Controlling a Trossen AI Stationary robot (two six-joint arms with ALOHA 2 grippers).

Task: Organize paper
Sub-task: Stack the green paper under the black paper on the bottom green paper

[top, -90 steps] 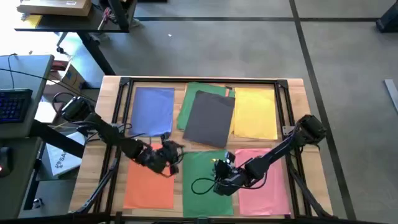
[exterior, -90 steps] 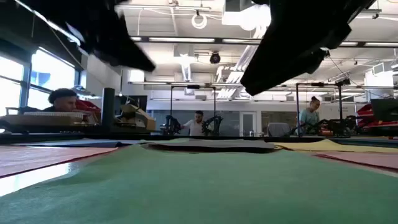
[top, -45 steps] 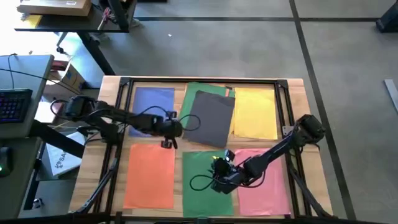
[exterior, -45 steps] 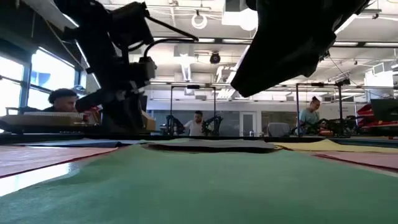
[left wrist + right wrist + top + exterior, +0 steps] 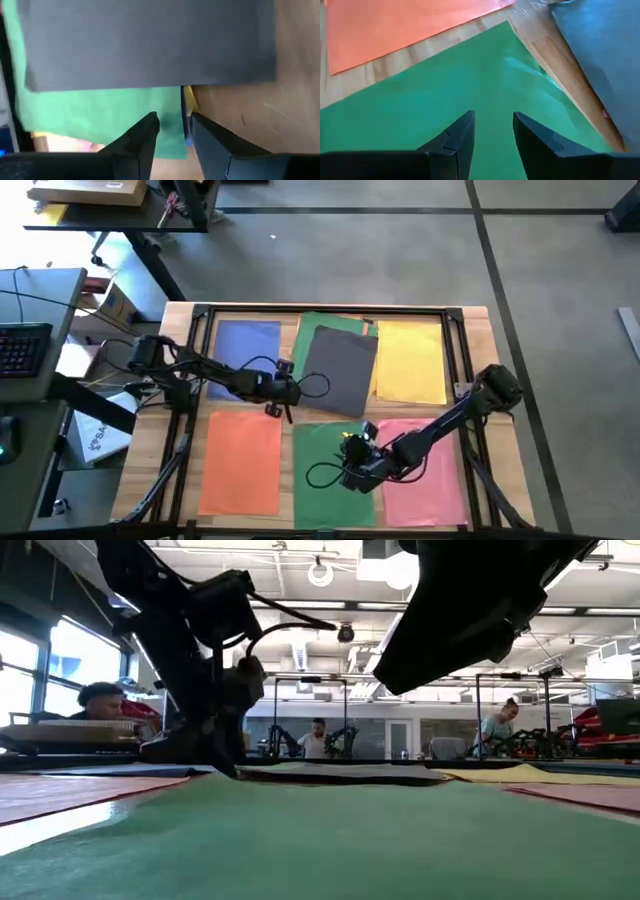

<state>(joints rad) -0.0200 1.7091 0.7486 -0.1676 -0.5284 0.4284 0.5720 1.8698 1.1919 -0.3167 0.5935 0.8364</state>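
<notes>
Sheets of paper lie flat on the wooden table. At the far side are a blue one (image 5: 245,352), a green one (image 5: 318,330) with a dark grey sheet (image 5: 336,370) on top, and a yellow one (image 5: 410,360). At the near side are orange (image 5: 240,465), green (image 5: 322,452) and pink (image 5: 432,480) sheets. My left gripper (image 5: 175,131) is open, low by the near left corner of the grey and green pile (image 5: 292,394). My right gripper (image 5: 493,131) is open above the near green sheet (image 5: 450,100), apart from it. My left gripper points slanting down at the edge of the far green sheet (image 5: 170,145), where it shows from under the dark grey one. One finger (image 5: 145,132) stands over the green paper and the other over wood. I cannot tell whether they touch.
A black rail frame (image 5: 320,310) runs round the table top, with bars down both sides. A desk with a keyboard (image 5: 25,345) stands off the table's left edge. People sit at benches in the room beyond (image 5: 318,738).
My left gripper has swung from the orange sheet's far right corner toward the table's far edge and right. It has come down by the near left corner of the dark grey sheet. The sheets lie as before.
</notes>
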